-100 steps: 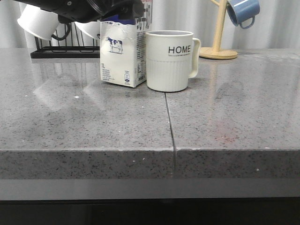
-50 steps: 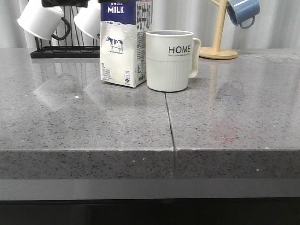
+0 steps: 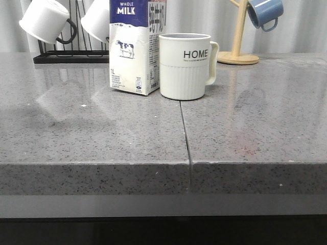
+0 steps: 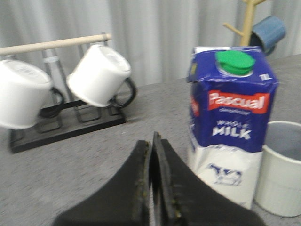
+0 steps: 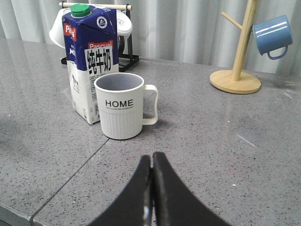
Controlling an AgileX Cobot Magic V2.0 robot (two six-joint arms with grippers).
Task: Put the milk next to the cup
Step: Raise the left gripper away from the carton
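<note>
The milk carton (image 3: 134, 46), white with a dark blue top and a cow picture, stands upright on the grey counter, directly left of the cream "HOME" mug (image 3: 185, 65), nearly touching it. The carton (image 4: 229, 122) and the mug rim (image 4: 281, 167) also show in the left wrist view; both the carton (image 5: 89, 66) and the mug (image 5: 121, 106) show in the right wrist view. My left gripper (image 4: 151, 141) is shut and empty, raised above the counter beside the carton. My right gripper (image 5: 151, 157) is shut and empty, over the counter short of the mug. Neither gripper shows in the front view.
A black rack (image 3: 69, 57) with two white black-handled mugs (image 3: 46, 20) stands at the back left. A wooden mug tree (image 3: 238, 51) holds a blue mug (image 3: 265, 13) at the back right. A seam (image 3: 185, 138) runs down the counter.
The left arm, above the carton's top a second ago, has risen and left the front view. The carton and mug have not moved.
</note>
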